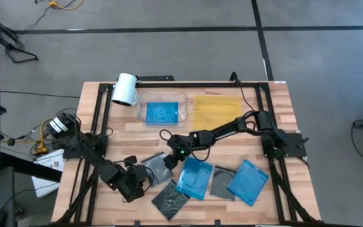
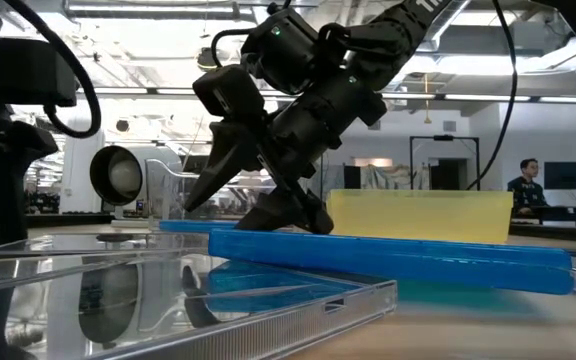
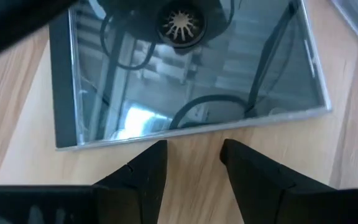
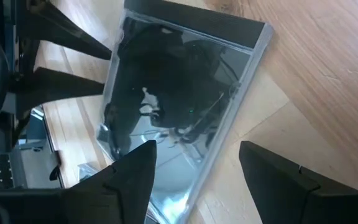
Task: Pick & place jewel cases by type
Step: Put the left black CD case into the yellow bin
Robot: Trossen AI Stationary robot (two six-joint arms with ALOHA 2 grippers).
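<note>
A grey-clear jewel case (image 1: 156, 165) lies flat on the table between my two grippers. My left gripper (image 1: 145, 175) stands open just short of that case's near edge (image 3: 191, 127), fingers slanting down at the bare wood. My right gripper (image 1: 169, 159) is open too, and slants down over one end of the grey-clear case (image 4: 179, 99). Two blue jewel cases (image 1: 194, 178) (image 1: 249, 181) lie to the right, with a grey one (image 1: 221, 184) between them. Another grey one (image 1: 171, 198) lies near the front edge. A third blue case (image 1: 162, 112) lies in the clear tray (image 1: 141, 108). My right gripper has its open fingers (image 4: 135, 174) on either side of the case's end (image 4: 166, 199), coming slanting from above. I cannot tell whether a finger touches the case. The case lies flat on the table.
The flat yellow tray (image 1: 218, 110) sits at the back, right of the clear tray. A white cylinder (image 1: 125, 89) lies at the back left. A black frame (image 1: 99, 113) runs around the wooden table. In the low view a clear case (image 2: 168, 290) fills the foreground before a blue one (image 2: 388, 255).
</note>
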